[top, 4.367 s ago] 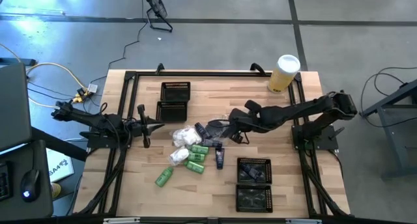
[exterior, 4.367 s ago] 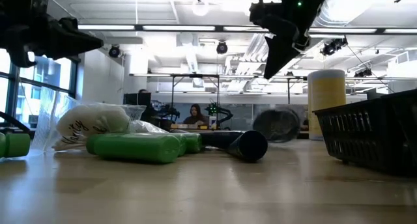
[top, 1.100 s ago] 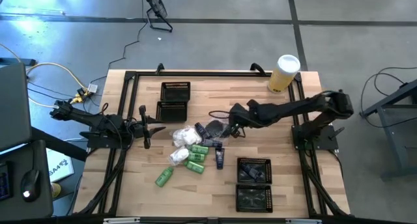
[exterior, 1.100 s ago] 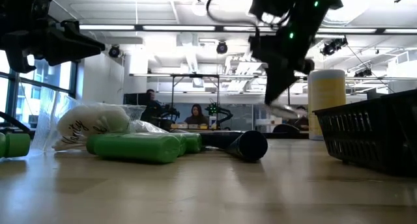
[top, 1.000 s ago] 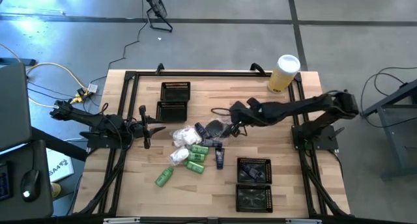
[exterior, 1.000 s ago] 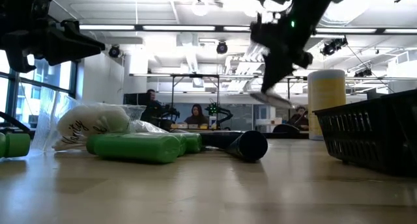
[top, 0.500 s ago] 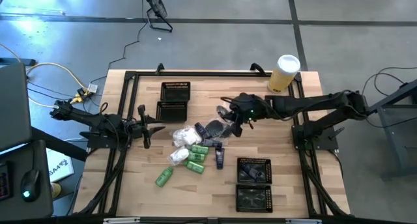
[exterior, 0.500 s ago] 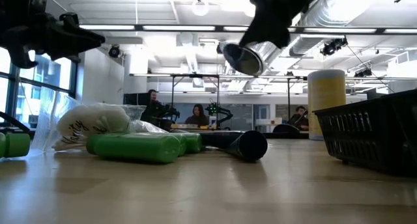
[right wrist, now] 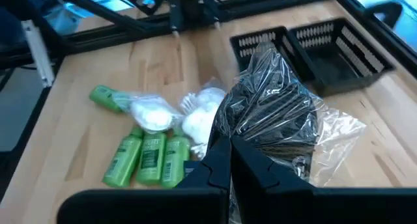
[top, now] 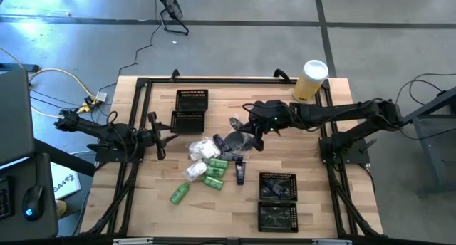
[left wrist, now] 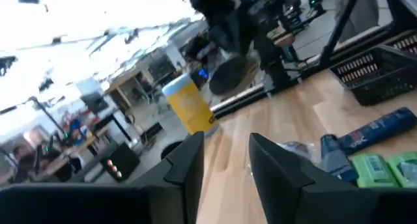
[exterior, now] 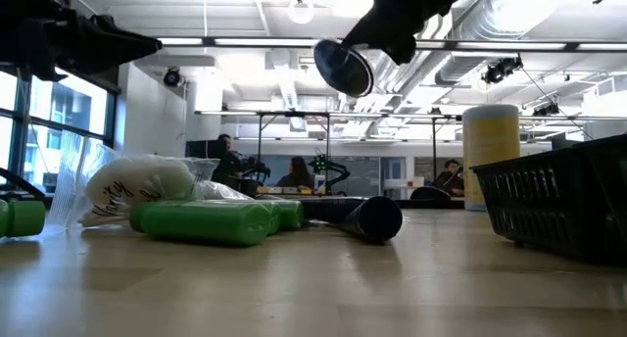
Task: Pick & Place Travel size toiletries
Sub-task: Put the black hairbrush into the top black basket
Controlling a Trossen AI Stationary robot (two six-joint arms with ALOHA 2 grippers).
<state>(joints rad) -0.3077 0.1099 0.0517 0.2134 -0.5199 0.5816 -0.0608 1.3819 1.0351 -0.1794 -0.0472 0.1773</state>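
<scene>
High view has the right gripper [top: 251, 127] out over the middle of the table [top: 313, 170], just past the toiletry pile. Its jaws are pinched tight on a crinkly clear bag with a dark round case [right wrist: 273, 110] inside; the right wrist view shows the plastic bunched right at the fingertips. From the low view that case [exterior: 344, 66] hangs well clear of the tabletop, tilted.

Rest of the toiletries are on the wood: three green bottles [right wrist: 150, 160] lying side by side, another green bottle [top: 179, 194] off on its own nearer the front edge, white packets [top: 201, 149] touching the bottles, and three dark blue tubes [top: 240, 174] beside them.

Left gripper [top: 173, 137] sits back at the left side of the table, near the two trays [top: 189, 111] there, fingers a narrow gap apart and nothing between them in the left wrist view. Two more trays [top: 277, 200] are front right, and a yellow cylinder [top: 311, 80] stands at the far right corner.
</scene>
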